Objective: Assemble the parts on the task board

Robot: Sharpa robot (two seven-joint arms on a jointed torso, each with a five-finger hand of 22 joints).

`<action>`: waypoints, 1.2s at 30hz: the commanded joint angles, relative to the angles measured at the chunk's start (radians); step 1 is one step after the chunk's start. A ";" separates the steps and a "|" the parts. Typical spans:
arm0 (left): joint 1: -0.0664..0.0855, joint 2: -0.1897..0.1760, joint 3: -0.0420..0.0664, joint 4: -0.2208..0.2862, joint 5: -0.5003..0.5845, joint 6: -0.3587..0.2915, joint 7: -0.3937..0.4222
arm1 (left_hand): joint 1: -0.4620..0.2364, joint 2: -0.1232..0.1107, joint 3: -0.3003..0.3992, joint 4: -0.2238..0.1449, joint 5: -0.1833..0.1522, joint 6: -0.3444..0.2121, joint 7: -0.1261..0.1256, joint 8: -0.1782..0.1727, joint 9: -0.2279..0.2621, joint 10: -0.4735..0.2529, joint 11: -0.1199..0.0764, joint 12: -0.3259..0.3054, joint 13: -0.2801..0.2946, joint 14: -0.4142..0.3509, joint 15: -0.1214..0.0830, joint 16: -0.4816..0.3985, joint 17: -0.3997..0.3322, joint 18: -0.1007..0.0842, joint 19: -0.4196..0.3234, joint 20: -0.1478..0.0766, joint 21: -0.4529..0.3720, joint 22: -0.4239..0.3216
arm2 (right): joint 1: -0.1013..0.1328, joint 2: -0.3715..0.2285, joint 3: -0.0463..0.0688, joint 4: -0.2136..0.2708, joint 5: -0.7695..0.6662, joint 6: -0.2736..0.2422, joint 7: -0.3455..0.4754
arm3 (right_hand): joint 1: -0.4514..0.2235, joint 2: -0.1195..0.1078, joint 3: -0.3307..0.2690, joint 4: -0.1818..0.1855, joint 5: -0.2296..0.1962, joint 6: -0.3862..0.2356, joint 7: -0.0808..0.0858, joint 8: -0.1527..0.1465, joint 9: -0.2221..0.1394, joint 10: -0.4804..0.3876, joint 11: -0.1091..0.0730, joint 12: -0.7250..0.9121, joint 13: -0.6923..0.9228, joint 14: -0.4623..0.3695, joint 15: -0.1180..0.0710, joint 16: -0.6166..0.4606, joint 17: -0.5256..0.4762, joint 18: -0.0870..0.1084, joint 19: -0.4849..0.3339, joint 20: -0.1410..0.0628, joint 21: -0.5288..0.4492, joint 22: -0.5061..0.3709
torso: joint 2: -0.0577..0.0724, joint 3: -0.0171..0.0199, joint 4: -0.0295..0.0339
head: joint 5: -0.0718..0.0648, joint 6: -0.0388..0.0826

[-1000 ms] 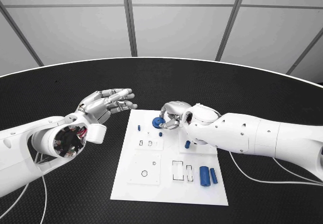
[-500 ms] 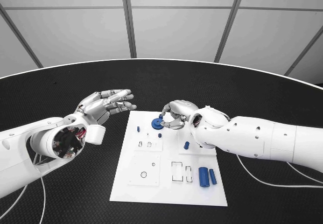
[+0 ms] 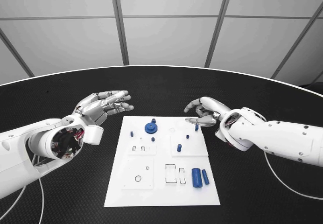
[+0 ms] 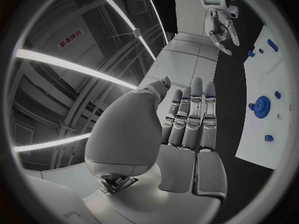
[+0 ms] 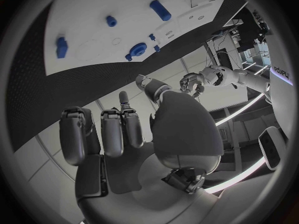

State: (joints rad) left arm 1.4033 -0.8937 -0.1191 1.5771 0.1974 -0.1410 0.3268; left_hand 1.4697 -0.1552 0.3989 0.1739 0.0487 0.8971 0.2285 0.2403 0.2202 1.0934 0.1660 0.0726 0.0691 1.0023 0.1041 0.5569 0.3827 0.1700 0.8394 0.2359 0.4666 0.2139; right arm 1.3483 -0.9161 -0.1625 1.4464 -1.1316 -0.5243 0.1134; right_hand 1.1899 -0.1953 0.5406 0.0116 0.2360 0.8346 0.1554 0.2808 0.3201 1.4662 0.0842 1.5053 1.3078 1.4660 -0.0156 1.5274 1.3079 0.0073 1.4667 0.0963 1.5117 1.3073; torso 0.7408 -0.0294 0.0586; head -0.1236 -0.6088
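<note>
We see the black table (image 3: 161,88) filling most of the head view, with the white task board (image 3: 161,196) lying at its centre and running to the lower middle of the frame.

Our left hand (image 3: 102,105) hovers at the upper left of the board, above the table and apart from it, fingers spread and grasping nothing. Our right hand (image 3: 203,112) hangs over the board's upper right corner, fingers loosely curled and apart, with nothing between them as far as we can tell; a small blue peg (image 3: 196,126) stands just below its fingertips.

On the board, the round blue gear (image 3: 151,127) sits at the upper middle, apparently seated. A small peg (image 3: 131,134) stands near the upper left edge, another (image 3: 152,139) just below the gear, and a taller one (image 3: 178,148) at the middle. 2 blue cylinders (image 3: 197,178) lie loose side by side at the lower right, beside open rectangular slots (image 3: 170,173), and a ring-shaped recess (image 3: 138,178) sits at the lower left.

We judge the task roughly half done: the upper parts look placed, while the 2 cylinders and the lower recesses remain.
</note>
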 commanded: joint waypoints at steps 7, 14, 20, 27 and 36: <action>-0.002 0.024 0.000 -0.031 0.000 0.011 0.001 | -0.008 -0.001 0.006 -0.003 0.001 -0.007 0.002 -0.005 0.002 -0.008 0.000 -0.005 0.001 -0.011 0.000 0.006 0.002 0.011 -0.007 -0.001 0.006 0.002 | -0.010 -0.086 -0.002 -0.055 0.023 0.016 0.068 | 0.012 -0.014 -0.006 -0.012 -0.009 -0.013 0.003 -0.015 -0.008 0.042 -0.007 -0.003 0.193 0.078 -0.004 0.001 0.149 0.012 0.055 -0.006 0.005 0.210 | -0.016 0.0079 -0.0124 | -0.021 0.000; -0.003 0.029 0.000 -0.034 0.000 0.014 0.001 | -0.009 -0.001 0.007 -0.004 0.001 -0.007 0.002 -0.005 0.002 -0.008 0.000 -0.005 0.001 -0.011 0.000 0.006 0.002 0.011 -0.008 -0.001 0.007 0.002 | -0.029 -0.061 -0.004 -0.104 0.025 0.038 0.053 | 0.015 -0.017 -0.009 -0.014 -0.012 -0.024 0.004 -0.022 -0.011 0.042 -0.007 -0.004 0.192 0.080 -0.002 0.003 0.156 0.011 0.057 -0.006 0.006 0.212 | -0.013 0.0095 -0.0100 | -0.026 -0.003; -0.003 0.027 0.000 -0.030 0.000 0.013 0.001 | -0.009 -0.001 0.007 -0.004 0.001 -0.007 0.002 -0.005 0.002 -0.008 0.000 -0.005 0.001 -0.011 0.000 0.006 0.002 0.011 -0.008 -0.001 0.007 0.002 | -0.046 -0.024 -0.004 -0.149 0.026 0.048 0.014 | 0.012 -0.023 -0.017 -0.012 -0.016 -0.038 0.005 -0.031 -0.014 0.042 -0.006 -0.003 0.193 0.082 0.001 0.006 0.163 0.009 0.062 -0.004 0.011 0.217 | -0.006 0.0096 -0.0065 | -0.029 -0.005; -0.003 0.025 0.000 -0.027 0.000 0.012 0.002 | -0.009 -0.001 0.007 -0.004 0.001 -0.007 0.002 -0.005 0.002 -0.008 0.000 -0.005 0.001 -0.011 0.000 0.006 0.002 0.011 -0.008 -0.001 0.007 0.002 | -0.056 0.010 -0.004 -0.180 0.026 0.054 -0.022 | 0.008 -0.026 -0.026 -0.009 -0.019 -0.045 0.006 -0.036 -0.016 0.044 -0.005 -0.001 0.195 0.083 0.003 0.008 0.169 0.008 0.065 -0.002 0.014 0.220 | -0.002 0.0116 -0.0033 | -0.034 -0.006; -0.003 0.025 0.000 -0.025 0.000 0.013 0.002 | -0.009 -0.001 0.007 -0.004 0.001 -0.007 0.002 -0.005 0.002 -0.008 0.000 -0.005 0.001 -0.011 0.000 0.006 0.002 0.011 -0.008 -0.001 0.007 0.002 | -0.064 0.039 -0.004 -0.196 0.026 0.064 -0.049 | 0.003 -0.027 -0.034 -0.005 -0.022 -0.047 0.007 -0.038 -0.016 0.046 -0.004 0.001 0.197 0.084 0.006 0.009 0.172 0.007 0.067 0.000 0.016 0.222 | -0.001 0.0127 -0.0030 | -0.036 -0.010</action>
State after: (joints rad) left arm 1.4001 -0.8687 -0.1192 1.5518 0.1973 -0.1277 0.3285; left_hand 1.4702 -0.1547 0.4017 0.1710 0.0487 0.8971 0.2285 0.2403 0.2208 1.0934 0.1660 0.0726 0.0691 0.9950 0.1041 0.5569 0.3833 0.1700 0.8394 0.2359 0.4666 0.2139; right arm 1.2848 -0.8788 -0.1668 1.2506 -1.1058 -0.4615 0.0659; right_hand 1.1973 -0.2141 0.5122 0.0083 0.2192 0.7946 0.1623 0.2469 0.3052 1.4661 0.0845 1.5055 1.3075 1.4660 -0.0154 1.5335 1.3076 0.0073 1.4667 0.0964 1.5243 1.3073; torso 0.7390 -0.0168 0.0549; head -0.1586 -0.6175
